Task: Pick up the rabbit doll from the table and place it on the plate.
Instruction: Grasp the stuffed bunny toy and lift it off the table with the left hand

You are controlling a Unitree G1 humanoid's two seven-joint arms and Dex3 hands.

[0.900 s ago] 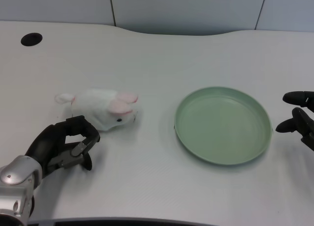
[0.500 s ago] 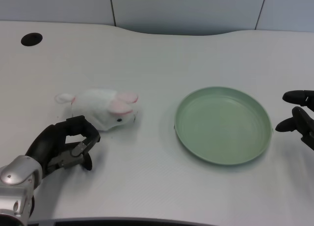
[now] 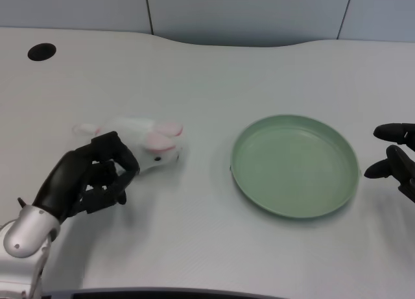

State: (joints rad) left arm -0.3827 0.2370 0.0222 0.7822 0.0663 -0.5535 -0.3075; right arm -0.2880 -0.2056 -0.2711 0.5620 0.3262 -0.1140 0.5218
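Rabbit doll [image 3: 144, 143] is lying on its side on your white bench [image 3: 207, 72], well left of the green plate [image 3: 295, 165], pink ears pointing toward the plate. You are looking at the left robot hand [image 3: 91, 178] closed and empty in front of the doll, its fingers [image 3: 117, 153] overlapping it in your view. They are not squeezing the doll.

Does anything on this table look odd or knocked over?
Nothing stands out. The rabbit doll lies on its side on the table, the green plate sits flat and empty beside it, and the left hand is in front of the doll.
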